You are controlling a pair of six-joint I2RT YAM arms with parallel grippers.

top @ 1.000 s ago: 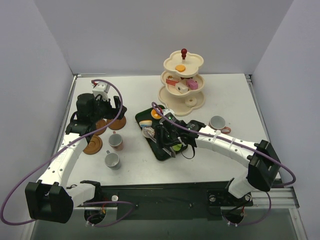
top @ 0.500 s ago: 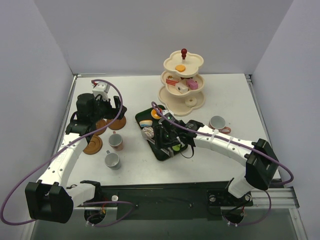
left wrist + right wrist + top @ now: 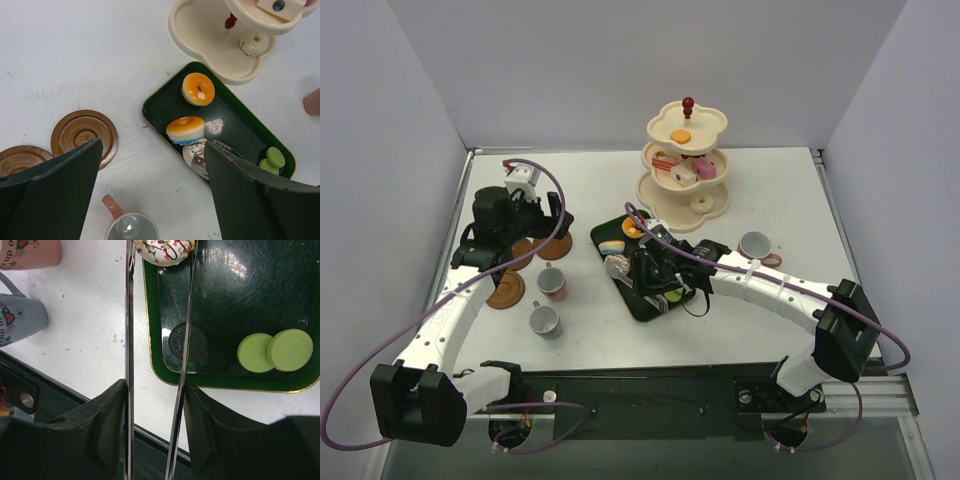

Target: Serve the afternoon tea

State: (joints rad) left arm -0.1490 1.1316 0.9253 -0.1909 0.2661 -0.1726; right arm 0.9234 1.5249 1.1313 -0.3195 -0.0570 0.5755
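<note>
Stand (image 3: 686, 165) part-loaded with sweets (image 3: 682, 173) | tray (image 3: 250, 300) holds donuts (image 3: 198, 89), cookie (image 3: 198, 342), green macarons (image 3: 275, 351) unserved | cups (image 3: 552, 283) off saucers (image 3: 506, 290) on tabletop (image 3: 770, 190) | right gripper (image 3: 155, 435) clamped on tongs (image 3: 129, 340) at sprinkled donut (image 3: 165, 250) | left gripper (image 3: 152, 170) apart near saucers

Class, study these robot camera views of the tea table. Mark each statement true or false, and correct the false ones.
1. The right gripper holds the metal tongs. True.
2. Two green macarons lie on the dark green tray. True.
3. Every cup stands on a saucer. False: the pink cup, grey cup and third cup all stand on the bare table, apart from the saucers.
4. The top tier of the stand is empty. False: an orange sweet lies on it.
5. The left gripper grips a saucer. False: it is open and holds nothing.
</note>
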